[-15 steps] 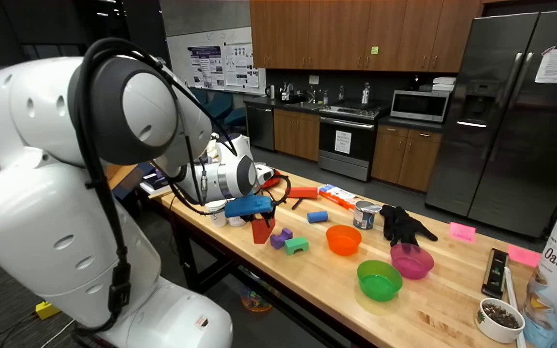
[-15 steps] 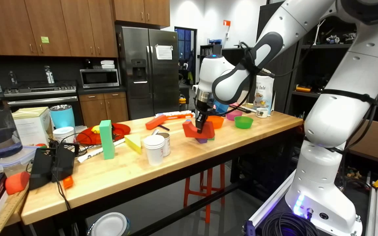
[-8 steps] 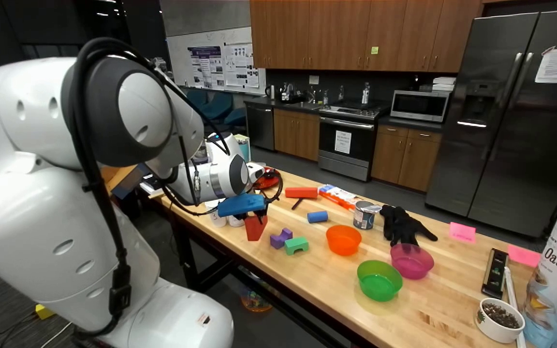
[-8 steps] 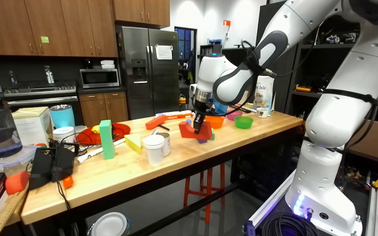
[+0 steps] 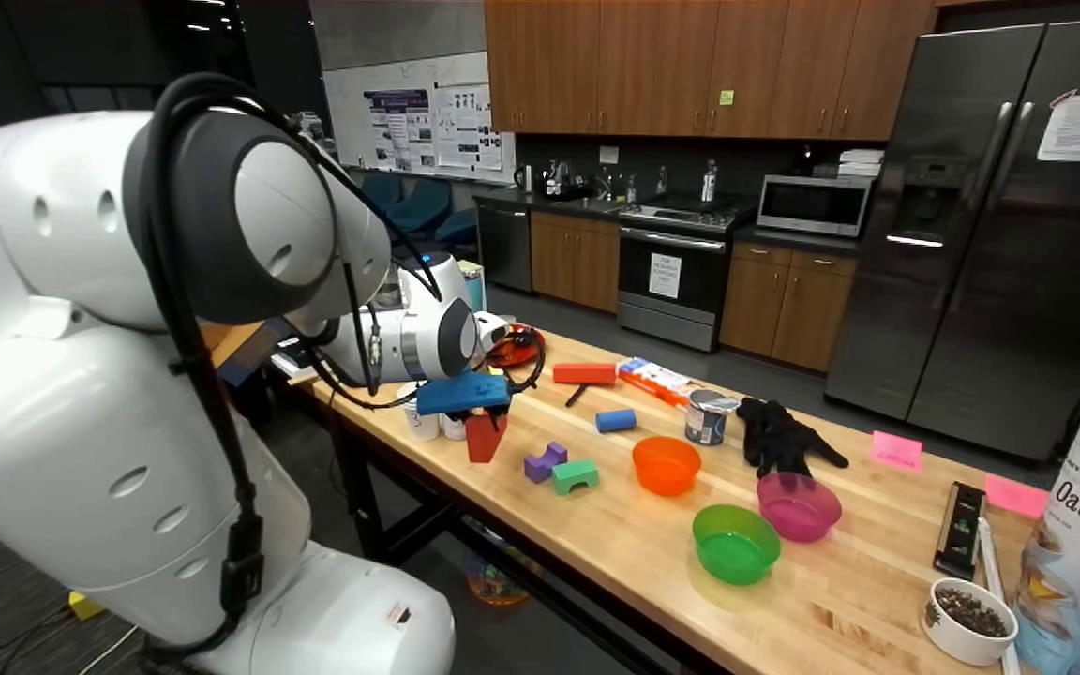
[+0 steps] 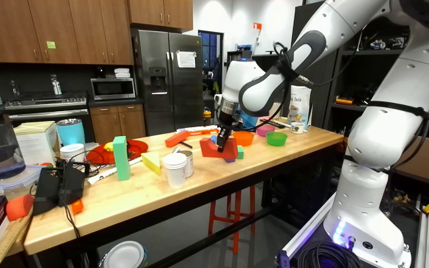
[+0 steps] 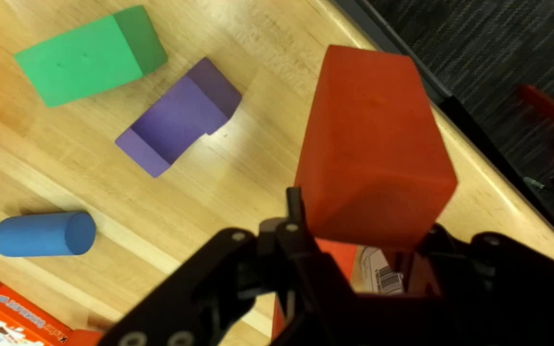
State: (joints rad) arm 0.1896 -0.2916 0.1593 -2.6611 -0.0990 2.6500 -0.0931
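Note:
My gripper (image 7: 367, 216) is shut on a red block (image 7: 378, 125) with a curved hollow in its upper side; one finger (image 7: 295, 204) presses its left face, while the right fingertip is mostly hidden behind it. In both exterior views the red block (image 5: 485, 439) (image 6: 229, 150) hangs above the wooden table near its long edge, the hollow facing up. Closest to it on the table is a notched purple block (image 7: 181, 115) (image 5: 545, 462), beside a green arch block (image 7: 82, 62) (image 5: 576, 476). Farther in lies a blue cylinder (image 7: 41, 234) (image 5: 615, 420).
Orange (image 5: 667, 469), green (image 5: 735, 546) and pink (image 5: 798, 509) bowls stand beyond the blocks, with a black glove (image 5: 777, 441) and a can (image 5: 707, 420). White cups (image 6: 175, 171), a yellow wedge (image 6: 151, 162) and a tall green block (image 6: 121, 160) stand farther along the table.
The gripper has carried the red block leftward in both exterior views, away from the purple and green blocks and nearer the white cups. Its hold looks the same; the table objects have not moved.

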